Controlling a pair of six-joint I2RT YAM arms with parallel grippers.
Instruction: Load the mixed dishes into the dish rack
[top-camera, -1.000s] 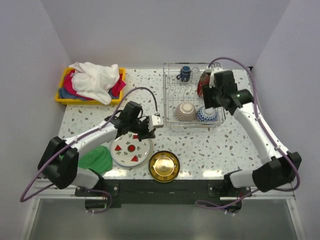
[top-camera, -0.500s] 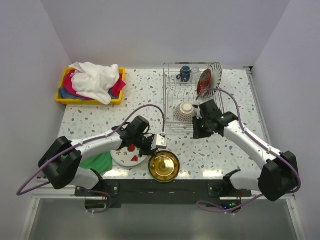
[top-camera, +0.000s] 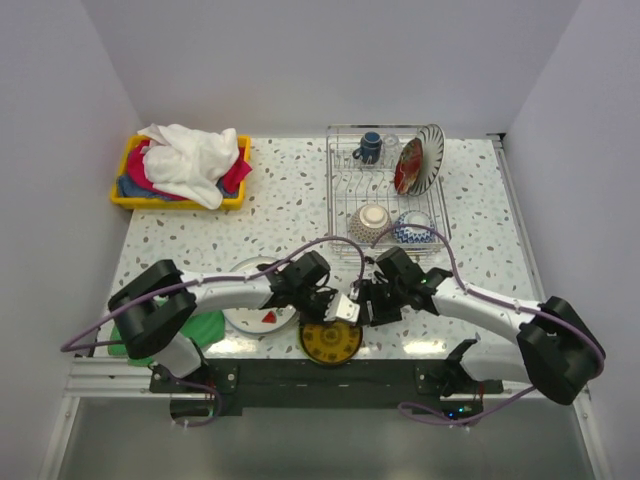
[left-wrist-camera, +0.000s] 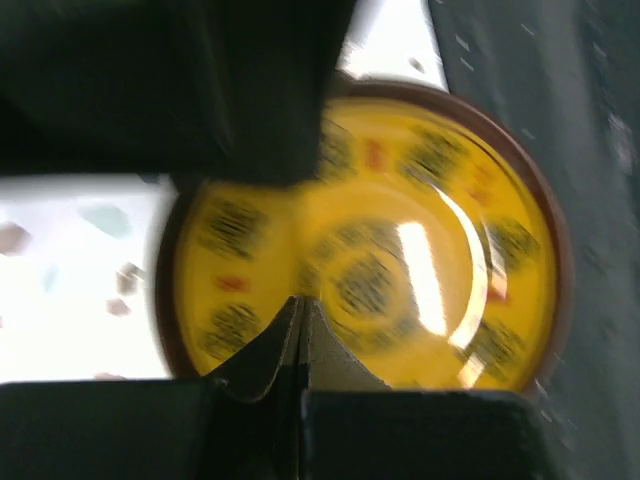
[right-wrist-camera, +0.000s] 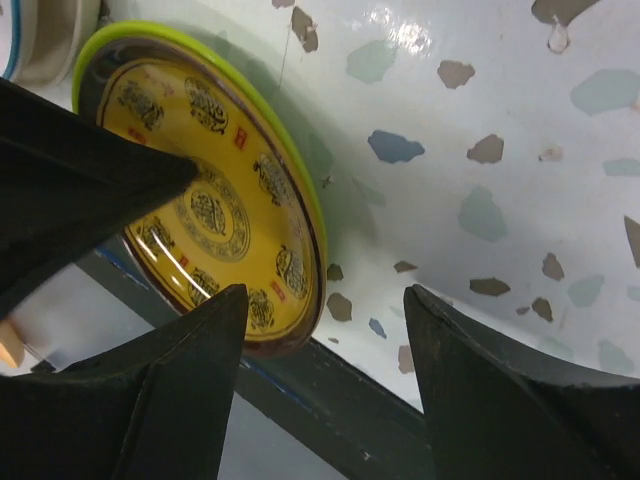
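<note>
Yellow plate (top-camera: 331, 343): left gripper (left-wrist-camera: 300, 300) closed overhead; right gripper (right-wrist-camera: 325, 292) splayed low alongside.

top external: bright, even light, soft shadows, glare along table (top-camera: 290, 200) front | left wrist: heavy blur, white glare streak on yellow plate (left-wrist-camera: 400, 270) | right wrist: sharp, soft plate shadow
</note>
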